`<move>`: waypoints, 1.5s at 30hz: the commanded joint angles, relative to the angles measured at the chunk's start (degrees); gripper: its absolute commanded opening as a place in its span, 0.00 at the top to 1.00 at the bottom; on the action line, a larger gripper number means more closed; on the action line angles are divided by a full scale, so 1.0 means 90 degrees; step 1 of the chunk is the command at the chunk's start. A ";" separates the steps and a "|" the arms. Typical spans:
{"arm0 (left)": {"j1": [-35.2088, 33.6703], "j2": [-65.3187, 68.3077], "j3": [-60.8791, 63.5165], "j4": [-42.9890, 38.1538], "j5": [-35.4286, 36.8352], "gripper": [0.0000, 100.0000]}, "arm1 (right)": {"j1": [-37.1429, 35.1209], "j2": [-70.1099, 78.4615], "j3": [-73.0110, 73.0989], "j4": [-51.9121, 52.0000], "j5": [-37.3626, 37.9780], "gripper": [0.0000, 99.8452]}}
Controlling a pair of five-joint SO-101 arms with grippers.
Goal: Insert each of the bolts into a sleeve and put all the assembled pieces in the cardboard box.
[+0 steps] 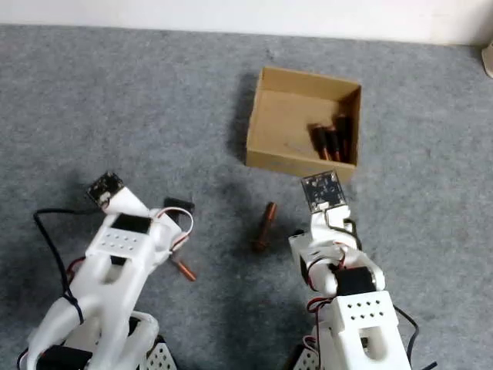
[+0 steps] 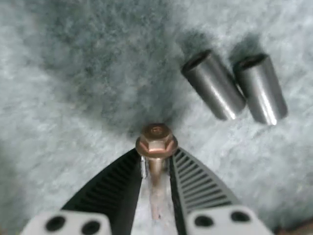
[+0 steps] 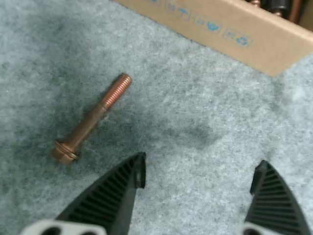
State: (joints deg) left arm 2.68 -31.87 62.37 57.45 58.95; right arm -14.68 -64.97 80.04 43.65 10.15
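Left gripper (image 2: 156, 155), fingers (image 2: 122, 183) clamped on the shank of a copper-coloured bolt (image 2: 155, 141), head outward, above the grey carpeted surface (image 2: 73, 73) & near two dark sleeves (image 2: 213, 90) lying side by side; right gripper (image 3: 201, 161), fingers spread wide & empty, hangs to the right of a second bolt (image 3: 93, 117) lying just short of the cardboard box (image 3: 234, 29), where assembled pieces (image 1: 333, 142) sit in one corner; bolts look rigid, smooth metal, prob. weighty for their size & apt to roll, so best taken mid-shank, across the axis; sleeves likely slick, so grip round the barrel, leaving an open end clear.
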 commanded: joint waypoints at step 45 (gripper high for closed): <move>-0.2701 -0.0093 -0.1099 -0.0147 -0.2002 0.94 | -0.3551 0.7126 -0.5641 -0.0728 0.1729 0.68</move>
State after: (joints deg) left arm -21.05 -31.87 55.25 56.84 40.48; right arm -45.98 -4.57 34.77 38.73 24.57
